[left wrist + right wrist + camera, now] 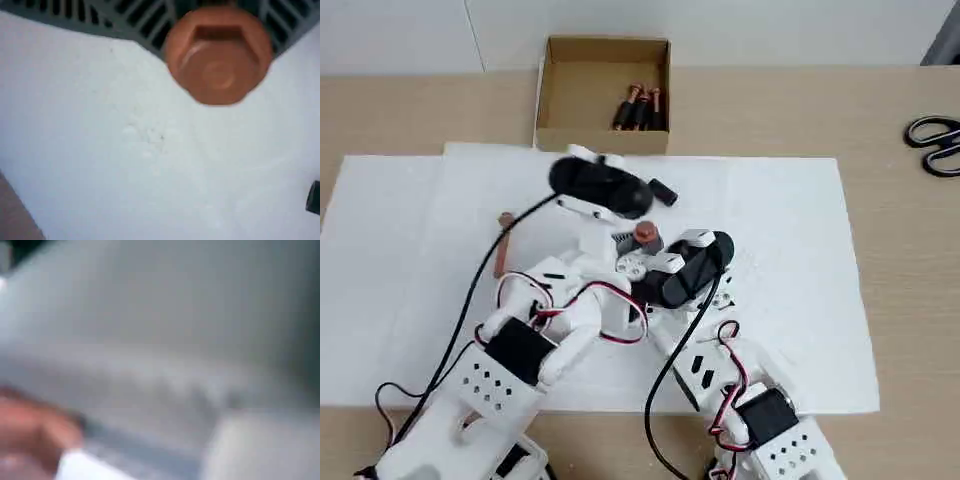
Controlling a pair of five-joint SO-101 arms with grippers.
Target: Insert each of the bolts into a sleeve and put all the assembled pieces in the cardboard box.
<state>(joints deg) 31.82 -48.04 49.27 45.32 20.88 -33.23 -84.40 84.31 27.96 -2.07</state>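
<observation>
Insertion step, judged part done: brown cardboard box at the far edge of the desk already holds a few assembled copper-bolt-in-black-sleeve pieces. In hand now is a copper hex-head bolt at mid white paper sheet, between the two arms. The left wrist view looks down on its head, touching a grey ribbed part; what that part is, unclear. Left claw hangs just beyond the bolt and right claw just beside it; can't tell for either whether it is open, closed or gripping. A loose short black cylindrical sleeve lies near on the paper. Next move likely needs the bolt shank pushed down where it is, into another sleeve's bore, one claw steadying each. A second loose copper bolt lies at the paper's left, not yet assembled. Black-handled scissors sit far right, out of the way. The crowded arms are themselves the main obstruction.
</observation>
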